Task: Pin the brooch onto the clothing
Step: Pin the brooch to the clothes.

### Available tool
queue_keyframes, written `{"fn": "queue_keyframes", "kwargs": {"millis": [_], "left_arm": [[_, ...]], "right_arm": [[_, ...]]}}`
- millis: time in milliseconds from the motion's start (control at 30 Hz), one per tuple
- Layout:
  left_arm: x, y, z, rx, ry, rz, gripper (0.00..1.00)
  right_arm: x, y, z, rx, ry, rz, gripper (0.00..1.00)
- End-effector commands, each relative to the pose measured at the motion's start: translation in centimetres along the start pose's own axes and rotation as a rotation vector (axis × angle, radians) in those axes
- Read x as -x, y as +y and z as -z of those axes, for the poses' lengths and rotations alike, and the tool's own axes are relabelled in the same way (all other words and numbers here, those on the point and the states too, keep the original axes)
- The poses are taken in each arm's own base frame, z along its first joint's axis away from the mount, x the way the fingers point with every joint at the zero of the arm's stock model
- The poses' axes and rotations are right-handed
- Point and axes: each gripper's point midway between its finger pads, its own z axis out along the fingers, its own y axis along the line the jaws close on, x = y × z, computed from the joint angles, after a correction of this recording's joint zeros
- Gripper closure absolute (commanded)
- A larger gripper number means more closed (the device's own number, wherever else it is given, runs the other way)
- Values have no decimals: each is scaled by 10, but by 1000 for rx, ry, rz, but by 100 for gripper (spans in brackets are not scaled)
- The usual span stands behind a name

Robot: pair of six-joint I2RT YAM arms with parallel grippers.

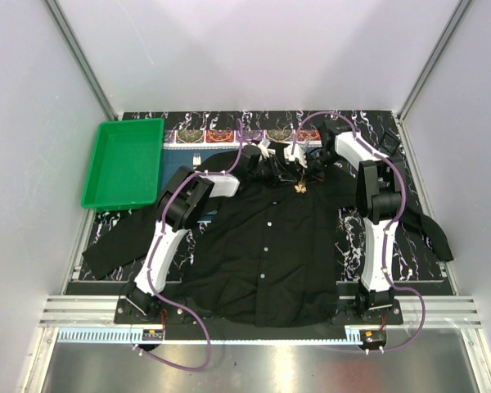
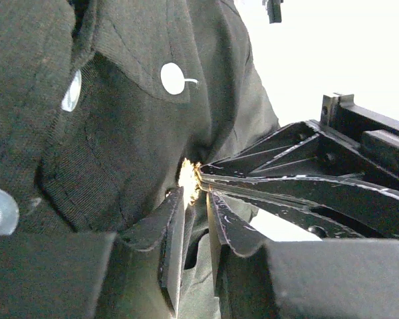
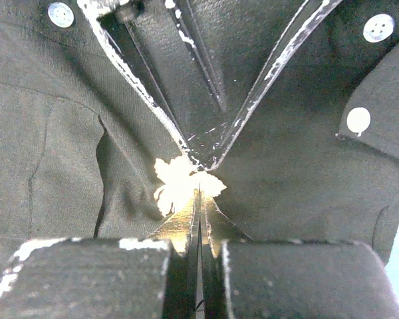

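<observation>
Where the large black collared button-up cloth shirt (image 1: pixel 270 254) lies spread on the black marbled tabletop (image 1: pixel 348 246): left hand (image 2: pixel 195 196), narrowly parted beside the item; tiny golden leaf-shaped metal brooch (image 3: pixel 176 183), near the collar, probably light, stiff, slippery, best nipped by its rim; right hand (image 3: pixel 199 196), closed tight against its lower edge.

Table (image 1: pixel 409 246): black top with white marbling, inside pale walls.
Shirt (image 1: pixel 270 254): black, spread flat across the middle, collar towards the far edge, sleeves out to both sides.
Tray (image 1: pixel 124 164): green, far left corner, overhanging the left edge.
Placemat (image 1: pixel 221 136): patterned, along the far edge, partly under the collar.
</observation>
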Motion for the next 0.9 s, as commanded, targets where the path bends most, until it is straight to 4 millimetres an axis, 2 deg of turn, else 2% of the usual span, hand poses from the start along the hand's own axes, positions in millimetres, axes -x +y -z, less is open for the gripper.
{"fn": "queue_keyframes", "kwargs": {"millis": [0, 100, 633, 867], "left_arm": [[12, -29, 9, -97, -33, -11, 77], [12, -32, 8, -105, -29, -19, 87], [-1, -33, -2, -80, 21, -56, 90], [-2, -47, -3, -158, 19, -30, 90]], "right_arm": [[-6, 6, -10, 24, 27, 20, 100], [-11, 7, -13, 31, 47, 30, 100], [-12, 7, -17, 27, 65, 44, 100], [-12, 6, -15, 23, 75, 59, 100]]}}
